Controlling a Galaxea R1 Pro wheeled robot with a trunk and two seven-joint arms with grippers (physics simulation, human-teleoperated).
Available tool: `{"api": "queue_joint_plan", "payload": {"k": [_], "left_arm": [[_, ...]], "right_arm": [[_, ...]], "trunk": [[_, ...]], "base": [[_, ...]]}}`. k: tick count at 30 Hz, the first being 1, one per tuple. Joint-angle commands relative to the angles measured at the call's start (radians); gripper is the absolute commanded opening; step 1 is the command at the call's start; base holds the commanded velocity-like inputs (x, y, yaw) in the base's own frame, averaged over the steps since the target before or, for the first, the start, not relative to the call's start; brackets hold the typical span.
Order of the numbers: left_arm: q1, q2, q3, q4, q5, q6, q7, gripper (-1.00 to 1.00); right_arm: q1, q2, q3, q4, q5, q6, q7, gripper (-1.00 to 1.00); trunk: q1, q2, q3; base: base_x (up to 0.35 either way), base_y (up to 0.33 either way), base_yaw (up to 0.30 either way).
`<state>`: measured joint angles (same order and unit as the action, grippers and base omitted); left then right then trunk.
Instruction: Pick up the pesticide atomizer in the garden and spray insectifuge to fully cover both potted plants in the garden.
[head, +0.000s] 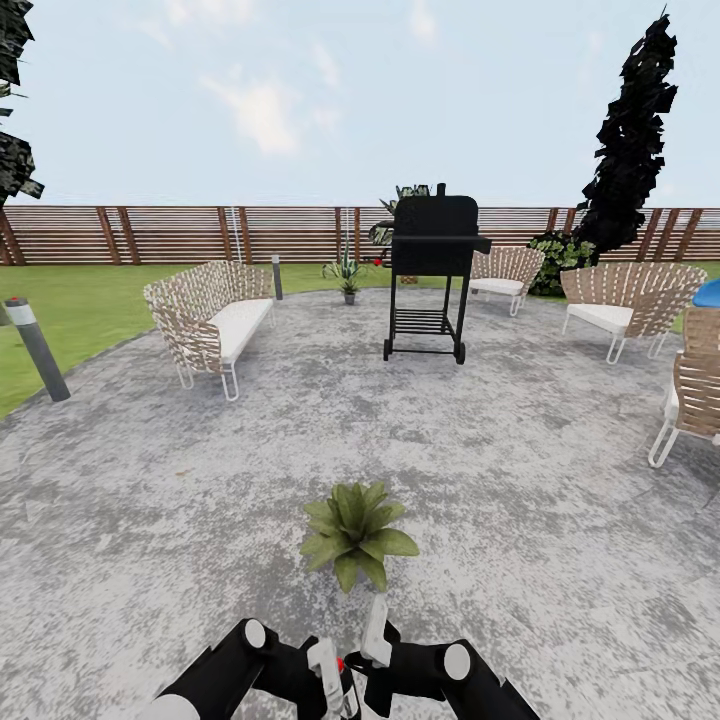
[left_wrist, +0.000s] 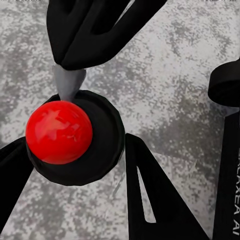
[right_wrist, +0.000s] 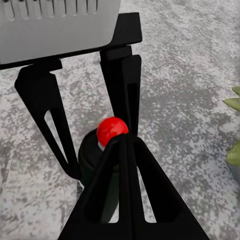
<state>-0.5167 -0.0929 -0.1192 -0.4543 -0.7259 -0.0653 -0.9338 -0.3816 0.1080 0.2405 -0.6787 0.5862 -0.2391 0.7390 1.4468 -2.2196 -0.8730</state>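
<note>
The pesticide atomizer (left_wrist: 59, 131), a small dark bottle with a red ball top, stands between the fingers of my left gripper (left_wrist: 75, 150), which is shut on it. In the head view it is a red dot (head: 341, 664) low between both arms. My right gripper (right_wrist: 125, 142) is shut, its tips right beside the red top (right_wrist: 112, 130). One potted plant (head: 355, 535) sits on the patio just ahead of the grippers. The other potted plant (head: 347, 272) stands far off by the patio's edge. No insectifuge shows on the near leaves.
A black grill (head: 432, 270) stands mid-patio ahead. A wicker sofa (head: 210, 320) is at the left and wicker chairs (head: 625, 305) at the right. A grey post (head: 36, 348) marks the grass edge, with the wooden fence (head: 180, 235) behind.
</note>
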Motion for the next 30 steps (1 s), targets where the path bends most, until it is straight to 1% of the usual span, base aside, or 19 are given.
{"api": "queue_joint_plan", "payload": {"k": [1,11,18,23,27,30], "left_arm": [[0.000,0.000,0.001,-0.002,-0.009,-0.007,-0.002,-1.00],[0.000,-0.001,0.001,-0.002,-0.009,-0.008,-0.004,-1.00],[0.000,-0.001,0.001,-0.004,-0.009,-0.006,-0.028,-1.00],[0.000,0.001,-0.001,0.004,-0.010,-0.002,-0.023,-1.00],[0.000,0.008,-0.002,0.009,-0.014,0.003,-0.018,-1.00],[0.001,0.024,-0.002,0.009,-0.019,0.005,-0.016,-1.00]], "right_arm": [[0.000,0.000,-0.001,-0.001,0.010,-0.006,0.000,-1.00],[0.000,0.000,-0.001,0.000,0.011,-0.007,0.000,-1.00],[0.000,0.000,-0.001,0.001,0.012,-0.008,0.000,-1.00],[0.000,0.000,-0.001,0.000,0.012,-0.007,0.000,-1.00],[0.000,0.000,-0.001,-0.001,0.011,-0.007,0.000,-1.00],[0.000,0.000,-0.001,0.000,0.011,-0.007,0.000,-1.00]], "trunk": [[0.000,0.000,-0.001],[0.000,0.000,-0.001],[0.000,0.000,-0.001],[0.000,0.000,-0.001],[0.000,0.000,-0.001],[0.000,0.000,-0.001]], "base": [[0.000,0.000,0.000],[0.000,0.000,0.000],[0.000,0.000,0.000],[0.000,0.000,0.000],[0.000,0.000,0.000],[0.000,0.000,0.000]]}}
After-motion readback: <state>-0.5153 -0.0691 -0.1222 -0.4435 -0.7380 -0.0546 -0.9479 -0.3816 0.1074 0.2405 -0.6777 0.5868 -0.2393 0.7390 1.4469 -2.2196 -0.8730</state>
